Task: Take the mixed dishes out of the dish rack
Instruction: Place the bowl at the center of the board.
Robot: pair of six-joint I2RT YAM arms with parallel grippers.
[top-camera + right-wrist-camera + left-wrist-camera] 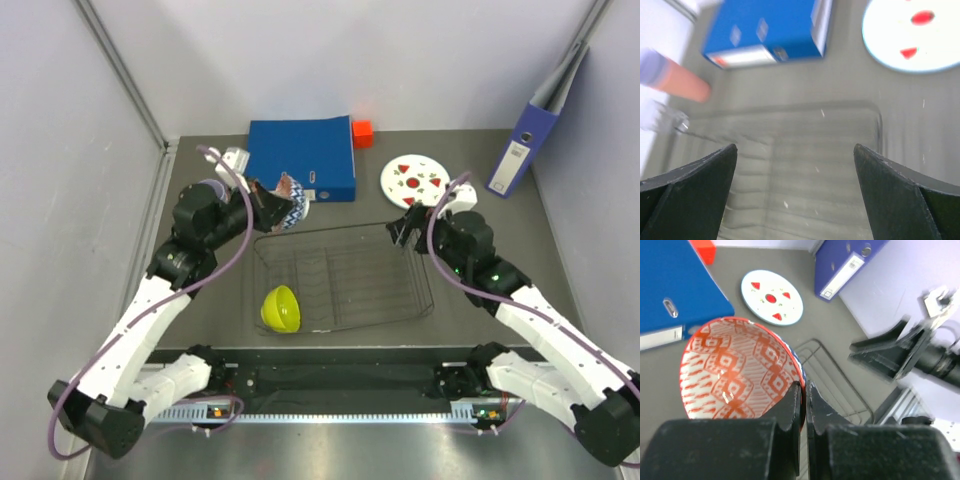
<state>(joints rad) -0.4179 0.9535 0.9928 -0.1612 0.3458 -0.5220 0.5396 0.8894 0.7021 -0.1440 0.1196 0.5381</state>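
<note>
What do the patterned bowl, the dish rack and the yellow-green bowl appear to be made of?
The patterned bowl looks like glazed ceramic: glossy, with a glint on its red pattern. The dish rack seems thin dark metal wire, see-through. The lime-yellow bowl is probably plastic: uniform colour, soft sheen.

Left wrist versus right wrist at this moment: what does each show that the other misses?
Only left wrist: the left gripper pinching the rim of the patterned bowl, and the leaning binder. Only right wrist: a blurred salmon-pink cup at the left edge. Both: the white plate, the flat blue binder, the dish rack, and the open right gripper.
</note>
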